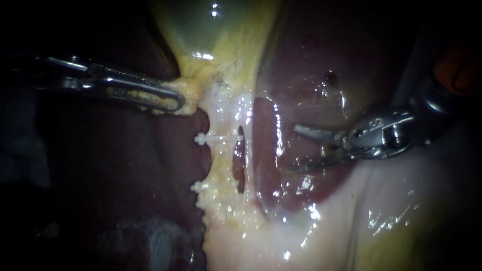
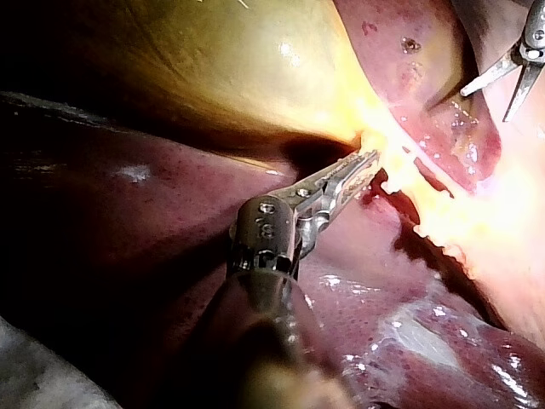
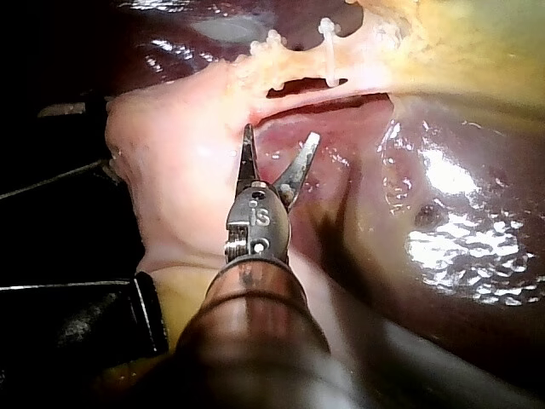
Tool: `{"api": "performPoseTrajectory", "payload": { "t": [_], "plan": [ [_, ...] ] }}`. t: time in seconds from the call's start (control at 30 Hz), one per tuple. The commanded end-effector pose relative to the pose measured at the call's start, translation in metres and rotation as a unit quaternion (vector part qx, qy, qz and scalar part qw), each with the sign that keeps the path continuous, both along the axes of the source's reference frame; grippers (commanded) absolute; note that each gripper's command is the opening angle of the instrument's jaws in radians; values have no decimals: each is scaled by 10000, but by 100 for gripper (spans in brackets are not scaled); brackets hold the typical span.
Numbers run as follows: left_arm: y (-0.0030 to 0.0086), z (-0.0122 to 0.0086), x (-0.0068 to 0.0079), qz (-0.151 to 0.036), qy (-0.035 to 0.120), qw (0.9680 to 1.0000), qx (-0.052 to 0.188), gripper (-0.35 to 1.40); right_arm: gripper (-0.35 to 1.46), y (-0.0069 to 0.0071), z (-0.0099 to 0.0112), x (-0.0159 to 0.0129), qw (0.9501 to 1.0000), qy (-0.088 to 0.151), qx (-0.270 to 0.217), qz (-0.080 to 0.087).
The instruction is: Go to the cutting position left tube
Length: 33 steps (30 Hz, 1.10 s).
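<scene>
Running down from the neck of the gallbladder (image 1: 216,30), the left tube (image 1: 219,163) lies near the middle of our endoscope view. It is a pale yellowish strand just left of a dark slit (image 1: 240,168), and three white clips cross it, an upper clip (image 1: 218,138) and two close together lower down (image 1: 202,186). Our right instrument (image 1: 297,149) comes in over the liver (image 1: 311,75) with its two blades spread apart, holding nothing, off to the tube's right and clear of it. Our left instrument (image 1: 176,103) has its jaws clamped on yellow tissue at the gallbladder's neck, just above the upper clip.
</scene>
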State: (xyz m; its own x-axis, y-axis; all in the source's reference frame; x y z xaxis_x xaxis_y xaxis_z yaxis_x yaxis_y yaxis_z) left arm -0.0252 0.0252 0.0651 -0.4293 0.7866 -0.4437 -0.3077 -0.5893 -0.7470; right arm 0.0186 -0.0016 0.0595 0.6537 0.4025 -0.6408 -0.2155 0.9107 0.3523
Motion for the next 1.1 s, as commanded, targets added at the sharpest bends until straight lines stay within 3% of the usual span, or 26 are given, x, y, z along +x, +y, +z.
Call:
{"api": "performPoseTrajectory", "payload": {
  "t": [0.03,0.23,0.47,0.63,0.77,0.87,1.1],
  "plan": [
    [0,0,0,-2,1,10000,7,-35,144,0,0,0,10000,-2,-3,3],
    [5,-17,13,44,-43,10000,62,-35,144,0,0,0,10000,-2,-4,3],
    [24,-55,47,-131,45,9999,56,-35,144,0,0,0,10000,14,15,-14],
    [28,-68,52,-135,52,9999,-15,-35,144,0,0,1,10000,45,51,-46],
    [26,-68,50,-144,59,9999,-20,-35,144,-1,-1,6,9996,154,180,-158],
    [25,-68,50,-145,60,9999,-21,-35,144,-3,-4,18,9974,379,458,-414],
    [22,-67,48,-156,70,9998,-32,-35,141,-15,-10,52,9930,621,743,-681]
  ]
}}
